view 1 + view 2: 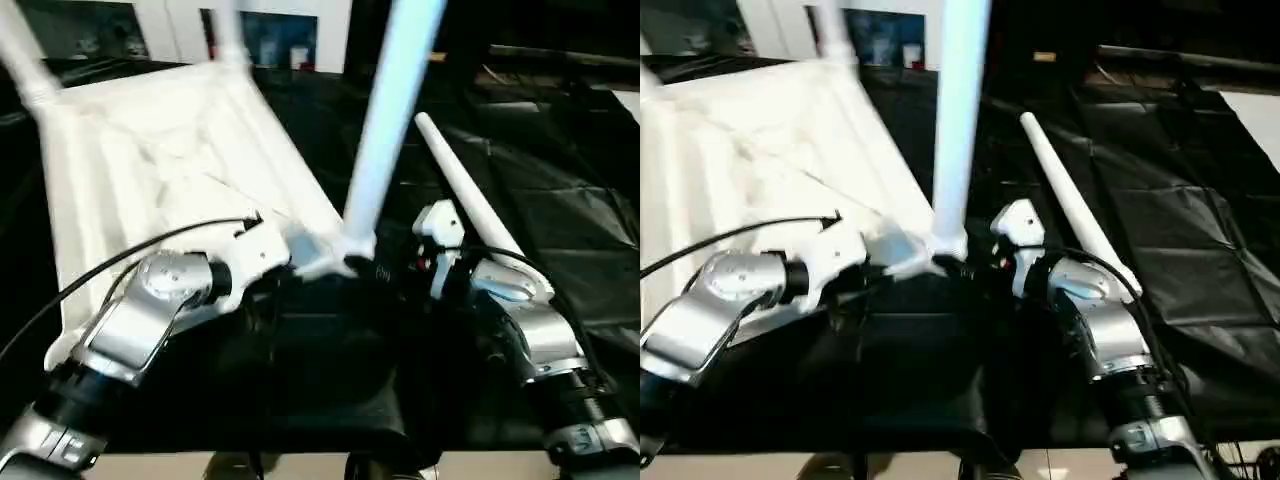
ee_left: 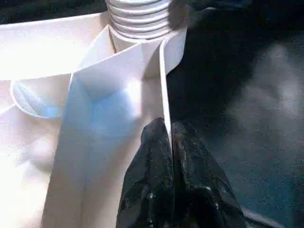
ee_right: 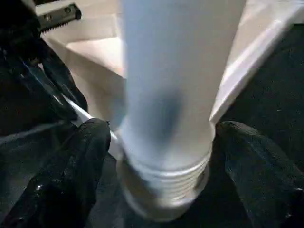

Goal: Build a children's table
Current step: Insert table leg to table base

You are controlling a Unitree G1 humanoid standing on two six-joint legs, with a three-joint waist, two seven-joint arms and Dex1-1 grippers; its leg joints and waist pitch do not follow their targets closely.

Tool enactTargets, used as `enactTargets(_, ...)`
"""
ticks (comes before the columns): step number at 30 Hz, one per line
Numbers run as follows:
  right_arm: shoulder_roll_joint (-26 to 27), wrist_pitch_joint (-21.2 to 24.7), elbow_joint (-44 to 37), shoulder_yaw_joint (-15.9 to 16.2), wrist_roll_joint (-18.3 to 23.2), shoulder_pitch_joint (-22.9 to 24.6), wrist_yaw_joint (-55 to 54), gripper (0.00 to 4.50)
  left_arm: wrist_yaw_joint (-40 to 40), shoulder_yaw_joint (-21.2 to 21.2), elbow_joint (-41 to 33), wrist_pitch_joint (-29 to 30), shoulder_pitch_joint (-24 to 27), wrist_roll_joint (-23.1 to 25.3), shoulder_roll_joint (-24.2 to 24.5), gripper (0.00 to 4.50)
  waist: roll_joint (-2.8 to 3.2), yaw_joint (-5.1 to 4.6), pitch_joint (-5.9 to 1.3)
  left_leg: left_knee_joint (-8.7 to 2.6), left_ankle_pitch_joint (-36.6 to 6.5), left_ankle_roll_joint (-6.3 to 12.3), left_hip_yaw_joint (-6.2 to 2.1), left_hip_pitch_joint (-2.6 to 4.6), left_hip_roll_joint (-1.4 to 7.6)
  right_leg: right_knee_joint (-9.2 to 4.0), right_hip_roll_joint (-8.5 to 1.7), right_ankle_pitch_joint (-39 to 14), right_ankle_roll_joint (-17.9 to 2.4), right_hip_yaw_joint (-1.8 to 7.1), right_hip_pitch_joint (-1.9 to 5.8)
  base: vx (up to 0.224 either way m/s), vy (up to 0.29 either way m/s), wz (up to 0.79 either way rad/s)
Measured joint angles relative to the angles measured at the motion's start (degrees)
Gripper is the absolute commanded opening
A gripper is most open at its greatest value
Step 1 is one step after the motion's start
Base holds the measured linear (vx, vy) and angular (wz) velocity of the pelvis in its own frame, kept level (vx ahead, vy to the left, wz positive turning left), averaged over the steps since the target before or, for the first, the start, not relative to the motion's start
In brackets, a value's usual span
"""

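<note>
The white tabletop (image 1: 170,150) lies upside down on the left, ribbed underside up. A white leg (image 1: 390,120) stands upright in its near right corner socket, threaded end (image 3: 164,190) down. My left gripper (image 2: 168,126) is shut on the tabletop's thin rim wall (image 2: 164,85) just beside that socket. My right gripper (image 3: 164,128) is open, its two black fingers (image 3: 90,142) on either side of the leg's base. Two more legs (image 1: 25,55) (image 1: 228,30) rise from the far corners. A loose leg (image 1: 465,190) lies on the cloth to the right.
A black cloth (image 1: 560,200) covers the work surface, with wrinkles on the right. A black cable (image 1: 90,275) loops over my left forearm. Furniture stands at the far edge behind the tabletop, and a light floor strip shows at the near edge.
</note>
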Motion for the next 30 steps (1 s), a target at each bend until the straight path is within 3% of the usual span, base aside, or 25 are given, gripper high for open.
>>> enactTargets(7, -1.67, -4.47, 0.39, 3.10, -2.83, 0.13, 4.12, 3.86, -3.30, -1.73, -0.82, -1.57, 0.45, -0.16, 0.71, 0.00, -0.01, -0.03, -0.01, 0.53, -0.09, 0.05, 0.01, -0.09, 0.02, 0.30, -0.07, 0.04, -0.03, 0.03, 0.07, 0.000, 0.000, 0.00)
enactTargets(14, -1.68, -5.53, 2.31, 3.17, -3.14, -0.17, 5.28, 3.86, -3.89, -1.69, -0.57, -2.41, 0.44, -0.03, 0.95, 0.00, -0.04, -0.15, -0.02, 0.61, -0.05, 0.11, 0.01, -0.09, 0.04, 0.38, -0.06, 0.10, -0.06, 0.02, 0.07, 0.000, 0.000, 0.00)
enactTargets(25, -1.09, -6.95, 3.60, 3.05, -2.99, -0.28, 6.76, 2.86, -4.42, -1.54, -0.50, -2.65, 0.45, 0.02, 1.16, 0.00, -0.06, -0.14, -0.04, 0.74, -0.01, 0.28, 0.01, -0.12, 0.05, 0.45, -0.06, 0.10, -0.07, 0.02, 0.06, 0.000, 0.000, 0.00)
enactTargets(30, -0.73, -8.14, 4.58, 2.88, -2.95, -0.36, 7.09, 2.77, -4.50, -1.51, -0.46, -2.68, 0.46, 0.04, 1.18, 0.00, -0.07, -0.16, -0.04, 0.88, -0.03, 0.31, 0.01, -0.12, 0.07, 0.57, -0.06, 0.10, -0.07, 0.02, 0.06, 0.000, 0.000, 0.00)
